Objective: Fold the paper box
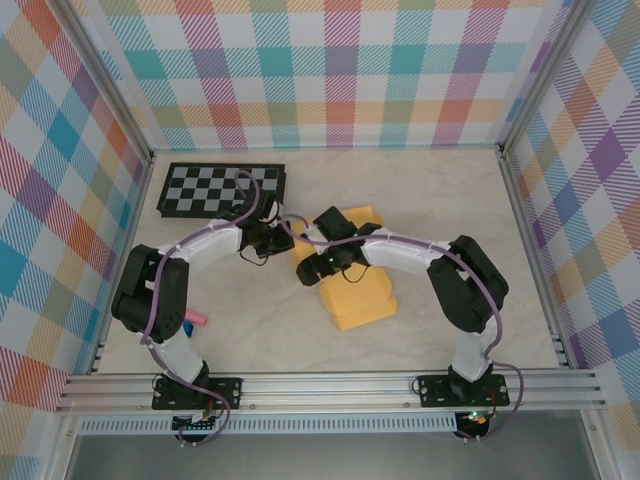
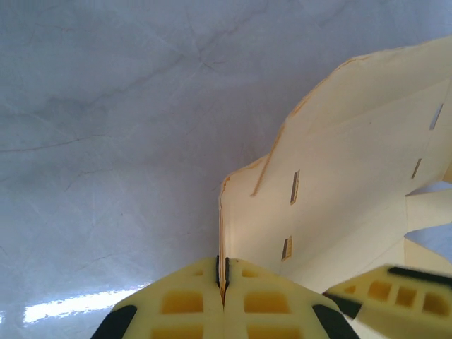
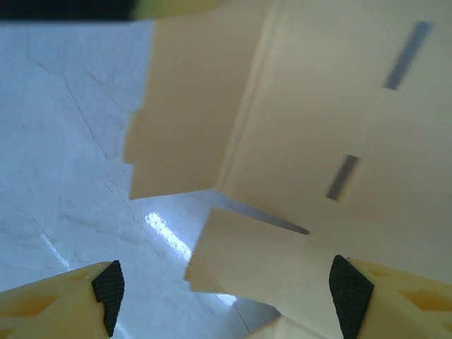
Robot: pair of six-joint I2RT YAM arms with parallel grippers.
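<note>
Plaid walls [image 1: 330, 70] in many colours stand around one pale marbled table [image 1: 300, 345]. On it are one black-and-white checkerboard panel [image 1: 222, 190] at eleven o'clock, one small pink piece [image 1: 197, 319] at eight o'clock beside the left arm's base, and one paper box [image 1: 365, 300] at the centre, where the two arms meet over it. The box is thin yellow-orange card, partly folded, with one panel toward twelve o'clock and a wider stepped part toward six. The overhead view gives this layout but hides the fingertips. The left wrist view shows the left gripper [image 2: 222, 279] pinched tight on the thin edge of a raised card panel [image 2: 339, 183], which has four narrow slits. A second yellow finger with a black pad [image 2: 388, 288] sits at four o'clock of that frame. The right wrist view shows the right gripper [image 3: 227, 289] with its fingers spread wide and holding nothing. A loose flap [image 3: 261, 261] lies between them, above it a creased wall with two slits, and bare table at nine o'clock.
</note>
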